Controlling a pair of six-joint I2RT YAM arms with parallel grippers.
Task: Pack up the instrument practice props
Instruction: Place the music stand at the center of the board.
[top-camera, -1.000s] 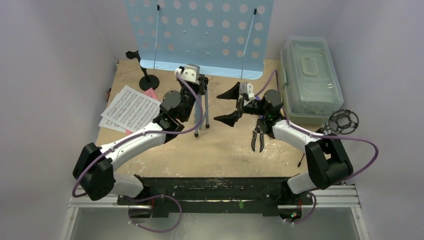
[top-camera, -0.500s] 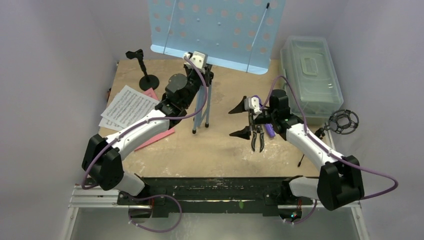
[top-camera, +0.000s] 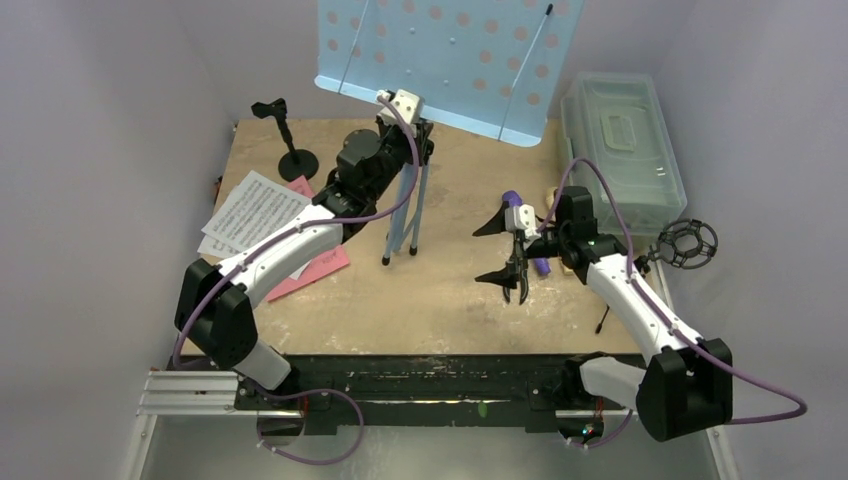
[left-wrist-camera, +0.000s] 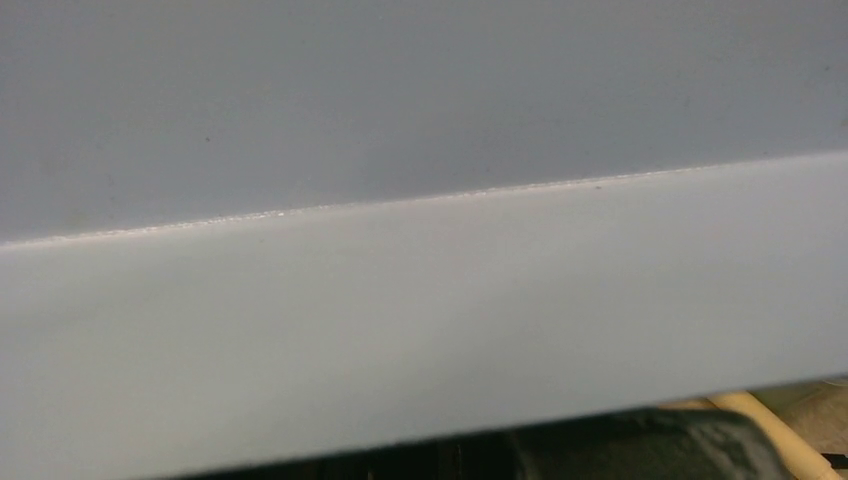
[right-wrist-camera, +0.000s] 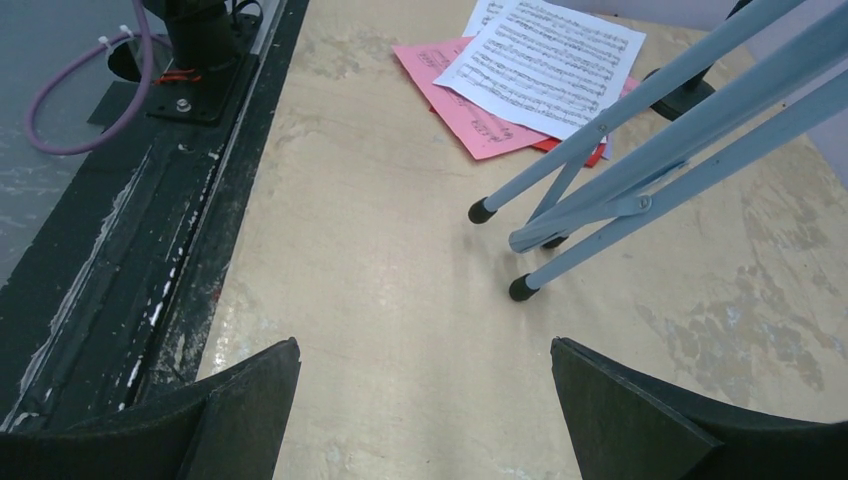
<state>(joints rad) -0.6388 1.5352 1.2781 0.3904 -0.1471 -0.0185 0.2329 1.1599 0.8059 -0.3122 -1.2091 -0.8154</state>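
Note:
The light-blue perforated music desk (top-camera: 440, 55) stands tilted on its tripod legs (top-camera: 402, 215), which rest on the board. My left gripper (top-camera: 415, 135) is shut on the stand's post just under the desk. The left wrist view is filled by the desk's pale surface (left-wrist-camera: 400, 250), and the fingers are hidden. My right gripper (top-camera: 503, 252) (right-wrist-camera: 425, 400) hangs open and empty over bare board, right of the legs (right-wrist-camera: 620, 170). A purple microphone (top-camera: 541, 267) lies partly under that wrist. White (top-camera: 255, 212) (right-wrist-camera: 545, 65) and red (top-camera: 320, 268) (right-wrist-camera: 460, 95) sheet-music pages lie left. The round-base pole (top-camera: 292, 150) stands at the back left.
A translucent lidded box (top-camera: 622, 150) stands at the back right. A black two-handled tool (top-camera: 520, 288) lies below the right gripper. A black ring-shaped mic mount (top-camera: 688, 243) sits off the board's right edge. The black base rail (right-wrist-camera: 130, 250) runs along the near edge.
My left arm has carried the music stand to the right, uncovering more of the red page. My right arm has drawn back toward the near right, its gripper still open.

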